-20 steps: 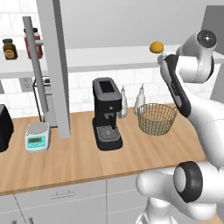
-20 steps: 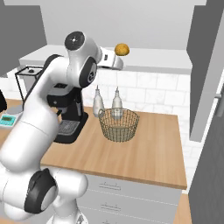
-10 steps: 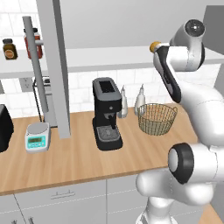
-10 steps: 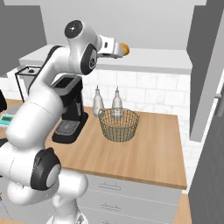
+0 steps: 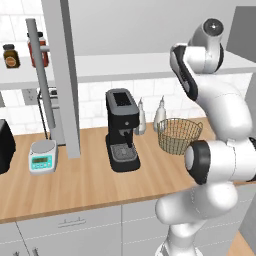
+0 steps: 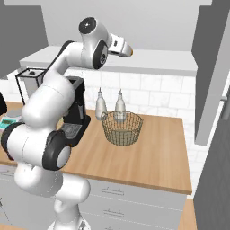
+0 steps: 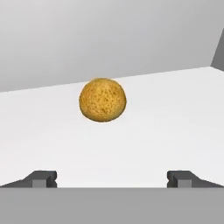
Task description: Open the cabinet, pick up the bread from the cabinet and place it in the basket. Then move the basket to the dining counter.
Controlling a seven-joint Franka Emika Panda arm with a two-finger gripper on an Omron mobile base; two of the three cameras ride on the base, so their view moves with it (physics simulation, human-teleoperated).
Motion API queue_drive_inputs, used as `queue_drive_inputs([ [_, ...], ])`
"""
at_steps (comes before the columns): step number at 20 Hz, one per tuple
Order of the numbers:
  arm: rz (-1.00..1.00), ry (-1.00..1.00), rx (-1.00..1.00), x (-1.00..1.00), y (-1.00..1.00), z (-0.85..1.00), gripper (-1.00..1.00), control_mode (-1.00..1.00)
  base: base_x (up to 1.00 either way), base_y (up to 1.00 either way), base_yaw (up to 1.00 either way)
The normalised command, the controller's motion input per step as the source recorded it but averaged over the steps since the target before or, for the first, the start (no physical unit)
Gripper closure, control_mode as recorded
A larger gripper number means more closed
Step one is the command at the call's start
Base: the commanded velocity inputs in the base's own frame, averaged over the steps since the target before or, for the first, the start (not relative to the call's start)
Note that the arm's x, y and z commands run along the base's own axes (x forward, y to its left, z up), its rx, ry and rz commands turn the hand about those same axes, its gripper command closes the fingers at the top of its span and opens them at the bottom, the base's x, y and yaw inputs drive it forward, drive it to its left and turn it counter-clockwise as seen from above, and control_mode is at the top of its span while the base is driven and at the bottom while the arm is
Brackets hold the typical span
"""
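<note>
The arm had swung up and in over the last second — a second before, the hand hung short of the shelf with the bread clear of it in both base views, and now the gripper (image 6: pixel 128 50) sat still short of the bread (image 7: pixel 103 99), nose to the shelf. That counts as the reach nearly done: the cabinet (image 6: pixel 211 67) stood open, its door swung aside, and the pick-up was the step in hand, not yet made.

In the hand view the bread lay dead ahead on the white shelf floor, centred between the two fingertips (image 7: pixel 41 178) but beyond them — not touching either. The jaws stood spread to their full width, holding nothing. A bit more forward travel looked needed before they could close around it.

The pose was high and folded: shoulder and elbow stacked upright from the base, forearm bent over at the top, wrist turned so the hand pointed level into the cabinet, above the counter. In the right base view an orange sliver of the bread peeped past the hand's tip.

Below, the basket (image 5: pixel 178 135) waited on the wood counter, beside the coffee machine (image 5: pixel 121 130), just in front of two bottles (image 6: pixel 109 104) — empty, as far as the mesh showed.
</note>
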Motion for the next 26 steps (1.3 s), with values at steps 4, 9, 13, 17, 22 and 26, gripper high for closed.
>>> queue_drive_inputs([
  [4, 0.00, 0.05, 0.00, 0.68, -0.19, 0.00, -1.00, -1.00, 0.00, 0.00, 0.00],
  [9, 0.01, 0.01, 0.00, 0.54, -0.04, 0.00, -1.00, -1.00, 0.00, 0.00, 0.00],
  [13, 0.08, 0.00, 0.00, 0.37, 0.00, 0.00, -1.00, -1.00, 0.00, 0.00, 0.00],
  [17, 0.04, 0.01, 0.00, 0.29, -0.07, 0.00, -1.00, -1.00, 0.00, 0.00, 0.00],
  [22, 0.01, 0.04, 0.00, 0.37, -0.06, 0.00, -1.00, -1.00, 0.00, 0.00, 0.00],
  [26, 0.00, 0.06, 0.00, 0.41, 0.00, 0.00, -1.00, -1.00, 0.00, 0.00, 0.00],
])
